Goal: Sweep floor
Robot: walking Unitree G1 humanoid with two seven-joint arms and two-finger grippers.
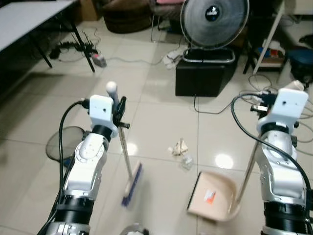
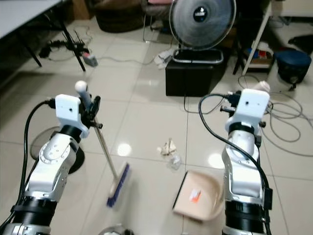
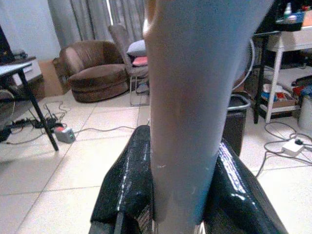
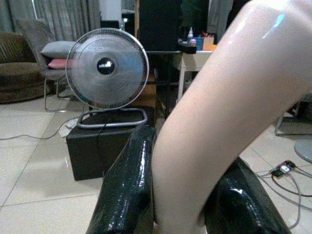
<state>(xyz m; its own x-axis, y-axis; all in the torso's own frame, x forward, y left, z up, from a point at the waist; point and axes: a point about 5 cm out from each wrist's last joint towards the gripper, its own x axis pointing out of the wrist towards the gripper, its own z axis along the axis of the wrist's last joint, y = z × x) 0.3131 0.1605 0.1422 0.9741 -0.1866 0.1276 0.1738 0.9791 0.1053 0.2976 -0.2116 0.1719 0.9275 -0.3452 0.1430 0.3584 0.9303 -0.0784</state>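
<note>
My left gripper [image 1: 119, 111] is shut on the grey broom handle [image 1: 124, 147], near its white knob [image 1: 111, 88]. The broom's blue-bristled head [image 1: 132, 185] rests on the tile floor in front of me. My right gripper [image 4: 183, 195] is shut on the cream handle [image 4: 219, 122] of a long-handled dustpan. The beige pan [image 1: 212, 196] sits on the floor at the right, with an orange scrap [image 1: 210, 197] inside. Crumpled paper and clear plastic litter [image 1: 180, 150] lie on the tiles between broom head and pan.
A black box [image 1: 204, 71] carrying a standing fan [image 1: 214, 22] stands ahead. Cables [image 1: 215, 110] trail across the floor at the right. A table [image 1: 29, 22] with black legs and a power strip [image 1: 99, 59] is far left. A round mesh racket [image 1: 63, 143] lies by my left arm.
</note>
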